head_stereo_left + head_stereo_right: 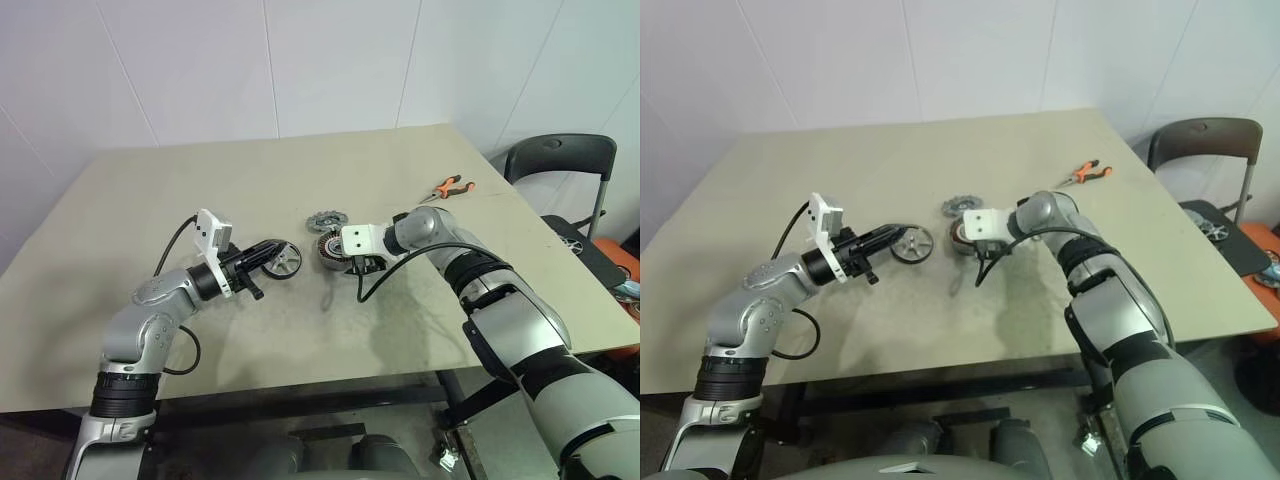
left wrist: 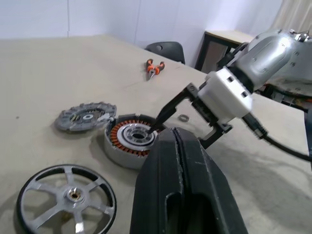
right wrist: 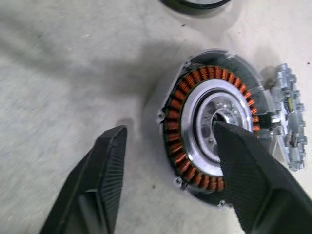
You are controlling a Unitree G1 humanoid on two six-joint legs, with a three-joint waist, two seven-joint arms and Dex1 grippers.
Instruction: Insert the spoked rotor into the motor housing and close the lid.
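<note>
My right fingers, spread apart, straddle the housing's wall, one inside over the hub, one outside. The housing sits mid-surface, the lid touching behind it, the rotor just beside my clenched, empty left fingers.

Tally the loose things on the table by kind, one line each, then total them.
Spoked rotor: 1
Motor housing: 1
Lid: 1
Orange-handled pliers: 1
Small metal ring: 1
Total: 5
</note>
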